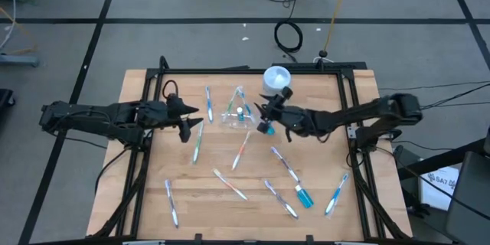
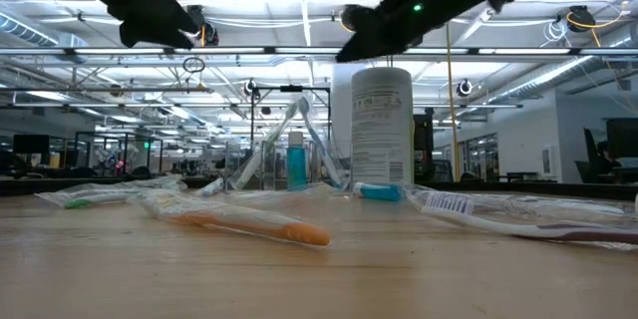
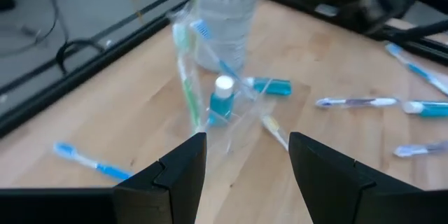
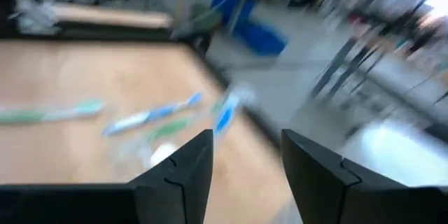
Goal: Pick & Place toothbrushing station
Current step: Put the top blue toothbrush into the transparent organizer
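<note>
On the wooden counter (image 1: 191,199), beside a white canister (image 1: 276,77), the clear plastic cup (image 1: 238,113) is seen already loaded with toothbrushes and a blue tube. More toothbrushes (image 1: 229,184) and a blue tube (image 1: 305,196) are scattered in front. The left gripper (image 1: 189,119) and right gripper (image 1: 265,116) are held parted and empty, flanking the cup. A further pick is judged next: descent and closure onto a loose brush.

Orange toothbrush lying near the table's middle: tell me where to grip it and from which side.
Grip the orange toothbrush at mid-handle, coming straight down from above with the fingers set across its length. It lies flat and slim on the table, with bare wood on both sides, so only a top pinch would likely fit.
</note>
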Action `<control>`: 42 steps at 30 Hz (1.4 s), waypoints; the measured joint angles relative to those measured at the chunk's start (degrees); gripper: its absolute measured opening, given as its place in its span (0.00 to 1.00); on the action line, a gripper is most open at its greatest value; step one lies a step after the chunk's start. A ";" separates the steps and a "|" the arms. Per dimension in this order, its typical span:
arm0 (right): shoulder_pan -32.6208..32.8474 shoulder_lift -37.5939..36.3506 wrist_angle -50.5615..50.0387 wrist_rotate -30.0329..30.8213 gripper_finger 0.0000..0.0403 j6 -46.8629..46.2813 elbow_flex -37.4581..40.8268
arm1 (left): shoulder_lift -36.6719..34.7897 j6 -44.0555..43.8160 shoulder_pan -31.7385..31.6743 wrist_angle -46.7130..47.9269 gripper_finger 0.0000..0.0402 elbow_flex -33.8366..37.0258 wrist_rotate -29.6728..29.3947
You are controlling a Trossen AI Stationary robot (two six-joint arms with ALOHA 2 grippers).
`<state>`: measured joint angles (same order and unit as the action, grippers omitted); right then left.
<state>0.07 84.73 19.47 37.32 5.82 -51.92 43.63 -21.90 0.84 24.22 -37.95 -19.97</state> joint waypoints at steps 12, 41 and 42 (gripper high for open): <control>-0.53 -6.60 -8.30 -6.01 0.39 -6.73 6.85 | 13.40 -19.92 0.00 9.59 0.53 0.04 -1.10; -1.55 -6.58 -7.33 -6.08 0.39 -6.86 6.93 | 37.63 -36.23 -7.32 6.97 0.53 0.04 0.52; -1.55 -6.58 -7.35 -6.08 0.39 -6.86 6.93 | 37.63 -35.25 -8.25 5.98 0.53 0.04 1.25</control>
<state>-1.48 78.15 12.12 31.24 -1.04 -44.99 81.25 -57.15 -7.41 30.20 -37.91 -18.72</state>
